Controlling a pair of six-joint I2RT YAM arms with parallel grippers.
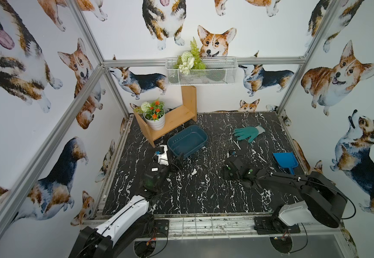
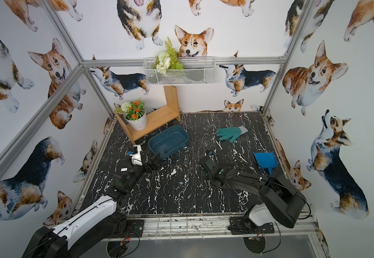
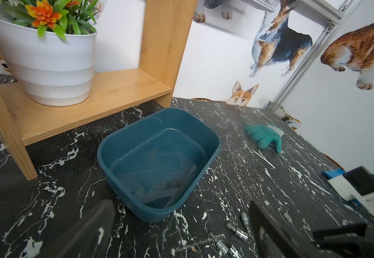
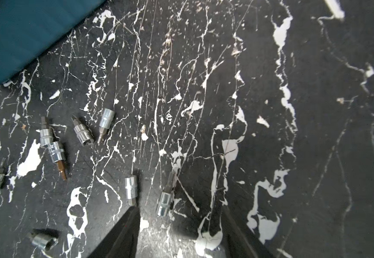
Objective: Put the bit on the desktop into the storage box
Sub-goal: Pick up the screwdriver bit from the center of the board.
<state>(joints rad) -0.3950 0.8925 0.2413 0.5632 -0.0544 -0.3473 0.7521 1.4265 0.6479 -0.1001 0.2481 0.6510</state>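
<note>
Straddling one chrome-based driver bit among several on the marble table, the right arm's fingers stand half-spread, gripping nothing. The left arm's fingers gape wide near the empty storage box, far left. The next move likely calls for a square pinch, then a lift leftward.

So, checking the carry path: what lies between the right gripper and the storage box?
Between right gripper and storage box: scattered bits on the desktop, shown in the right wrist view.

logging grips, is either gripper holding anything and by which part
Nothing is held: both the left gripper and right gripper are open, bits lying loose on the table.
</note>
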